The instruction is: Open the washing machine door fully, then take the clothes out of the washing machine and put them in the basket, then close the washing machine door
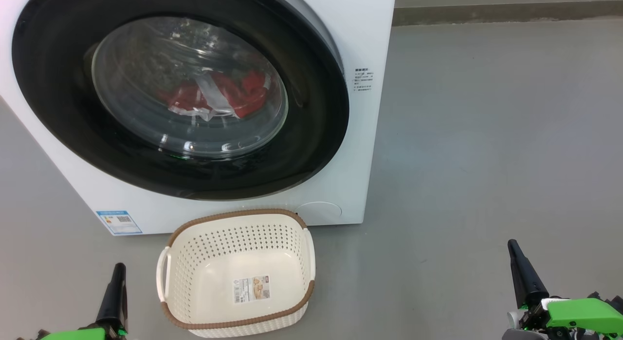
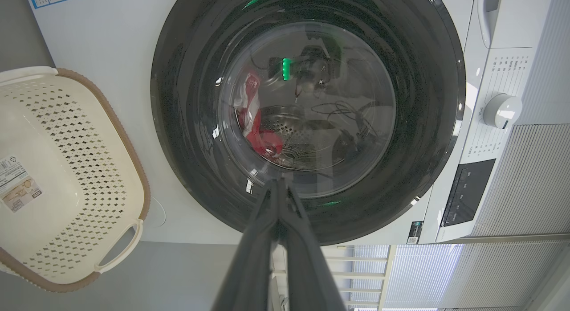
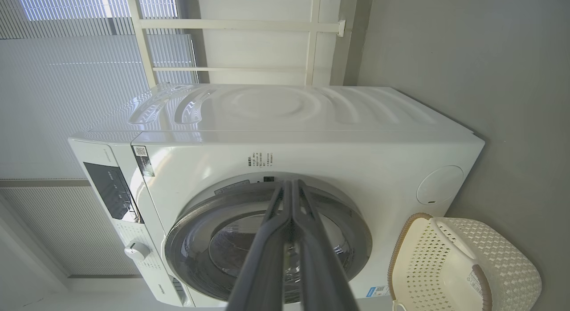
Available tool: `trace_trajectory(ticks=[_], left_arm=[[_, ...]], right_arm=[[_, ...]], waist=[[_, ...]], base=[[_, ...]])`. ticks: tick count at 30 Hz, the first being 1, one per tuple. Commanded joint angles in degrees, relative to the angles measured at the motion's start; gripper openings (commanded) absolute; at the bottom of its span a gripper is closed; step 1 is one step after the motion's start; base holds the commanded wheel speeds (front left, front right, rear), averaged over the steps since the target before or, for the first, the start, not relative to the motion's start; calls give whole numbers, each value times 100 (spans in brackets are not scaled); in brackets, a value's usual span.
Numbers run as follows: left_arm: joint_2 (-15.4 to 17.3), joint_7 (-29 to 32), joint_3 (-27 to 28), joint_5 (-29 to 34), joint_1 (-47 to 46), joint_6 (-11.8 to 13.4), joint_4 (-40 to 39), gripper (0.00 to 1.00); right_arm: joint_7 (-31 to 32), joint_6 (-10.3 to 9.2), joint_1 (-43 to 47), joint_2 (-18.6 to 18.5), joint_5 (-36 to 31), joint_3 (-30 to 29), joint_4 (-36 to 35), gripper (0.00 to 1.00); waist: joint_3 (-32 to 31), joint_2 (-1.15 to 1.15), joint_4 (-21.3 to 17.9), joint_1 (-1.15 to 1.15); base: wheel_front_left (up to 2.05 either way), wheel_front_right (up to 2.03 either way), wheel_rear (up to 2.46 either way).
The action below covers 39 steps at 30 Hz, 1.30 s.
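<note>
Black tapered fingers (image 1: 115,291), bright green wrists (image 1: 581,313)

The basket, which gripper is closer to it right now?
Left. The left gripper sits close beside the basket, on its left side; the right gripper is well off to its right, across a stretch of floor.

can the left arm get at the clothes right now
Probably not: the washing machine door covers the opening, with the clothes behind its glass. The left pincer is shut, down beside the basket.
</note>
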Motion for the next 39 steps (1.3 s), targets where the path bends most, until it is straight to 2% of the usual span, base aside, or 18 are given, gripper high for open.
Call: trace_trajectory(ticks=[1, 39], left_arm=[[112, 37, 186, 44, -214, -23, -144, 0], [108, 42, 192, 49, -215, -23, -144, 0]], right_arm=[[30, 9, -225, -9, -35, 92, -149, 0], [62, 9, -229, 19, -68, 52, -147, 0]], waist=[[0, 0, 0, 0], [0, 0, 0, 0]], base=[[0, 0, 0], [0, 0, 0]])
